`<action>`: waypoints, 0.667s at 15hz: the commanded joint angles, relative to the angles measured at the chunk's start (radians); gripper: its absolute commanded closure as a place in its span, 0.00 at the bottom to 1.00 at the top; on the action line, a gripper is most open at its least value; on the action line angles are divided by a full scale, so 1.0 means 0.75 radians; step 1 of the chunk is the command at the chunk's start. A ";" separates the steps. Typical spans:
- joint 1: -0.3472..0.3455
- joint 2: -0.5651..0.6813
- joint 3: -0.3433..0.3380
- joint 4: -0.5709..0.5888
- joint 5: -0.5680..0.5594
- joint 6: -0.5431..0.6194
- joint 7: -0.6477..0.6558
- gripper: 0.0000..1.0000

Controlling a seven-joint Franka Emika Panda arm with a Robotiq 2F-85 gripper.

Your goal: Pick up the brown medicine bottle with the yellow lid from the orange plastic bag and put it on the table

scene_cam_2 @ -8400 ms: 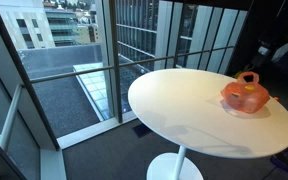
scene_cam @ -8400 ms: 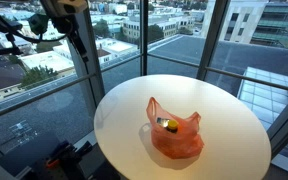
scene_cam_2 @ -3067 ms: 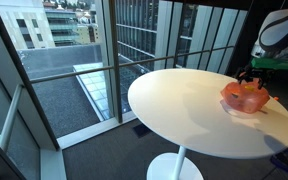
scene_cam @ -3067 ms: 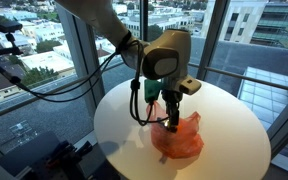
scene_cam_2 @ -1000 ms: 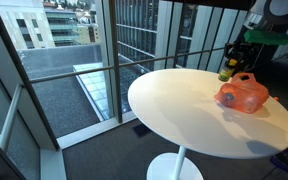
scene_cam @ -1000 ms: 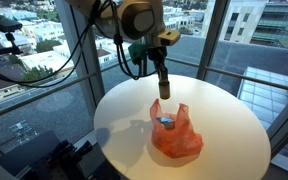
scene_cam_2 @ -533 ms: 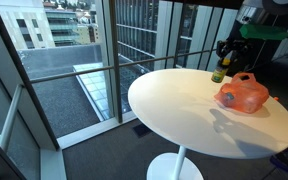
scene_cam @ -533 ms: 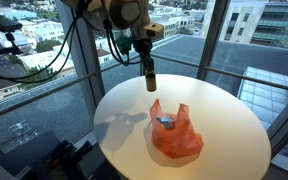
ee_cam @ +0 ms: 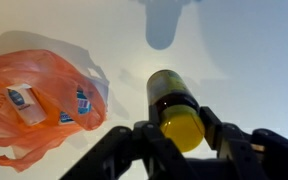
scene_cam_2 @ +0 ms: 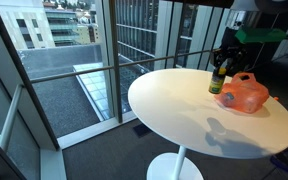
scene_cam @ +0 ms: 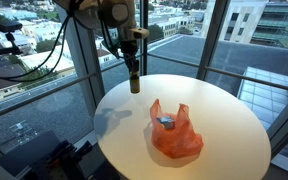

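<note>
a: where's the brown bottle (ee_cam: 170, 95)?
b: upright in the gripper (ee_cam: 181, 131), fingers clamped on its yellow lid (ee_cam: 183, 124). it hangs above the white table (scene_cam: 224, 110), beside the orange bag (scene_cam: 174, 135), not touching it.

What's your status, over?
Gripper shut on brown bottle at its yellow lid. Bottle upright over white table, outside orange bag. Nothing beneath it in the way.

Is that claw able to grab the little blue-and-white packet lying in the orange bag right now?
Probably not yet: the claw is shut on the brown bottle, off to one side of the orange bag. The packet shows through the bag's open mouth, so an empty claw would likely reach it.
</note>
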 commanded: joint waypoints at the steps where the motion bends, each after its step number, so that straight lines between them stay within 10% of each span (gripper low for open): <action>1: 0.013 0.063 0.023 0.054 0.061 -0.066 -0.106 0.80; 10: 0.055 0.208 0.037 0.013 0.072 0.059 -0.257 0.80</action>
